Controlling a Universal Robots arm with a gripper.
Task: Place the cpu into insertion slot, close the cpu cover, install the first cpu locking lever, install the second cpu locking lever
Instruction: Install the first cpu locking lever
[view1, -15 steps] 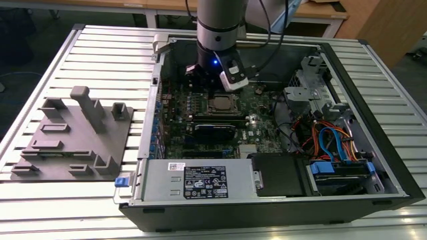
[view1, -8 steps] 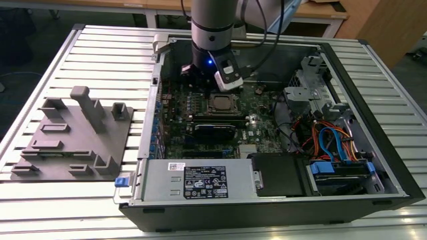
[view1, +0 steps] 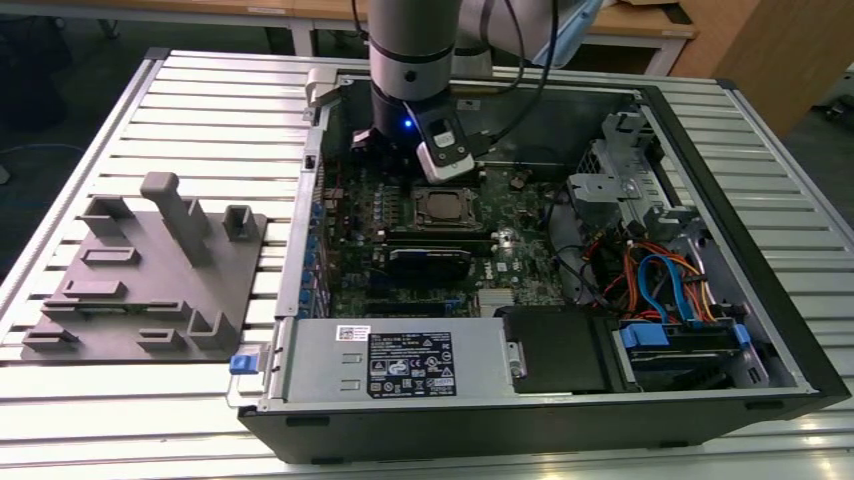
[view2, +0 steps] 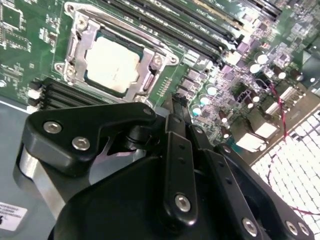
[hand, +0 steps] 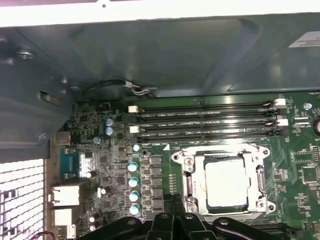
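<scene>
Black gripper (hand: 173, 202), fingers seemingly clenched empty, beside silver-topped square cpu (hand: 226, 184) under silvery hinged cover (hand: 191, 175); long black memory slots (hand: 205, 117) beyond.

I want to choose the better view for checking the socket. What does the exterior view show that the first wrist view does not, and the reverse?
Exterior view: the case as a whole, the arm, a grey fixture at that view's left, the power supply, and blue and orange cables.
First wrist view: the memory slots with white clips, and a row of capacitors, seen close.
Both: the cpu with the cover down around it, on the green board.
</scene>
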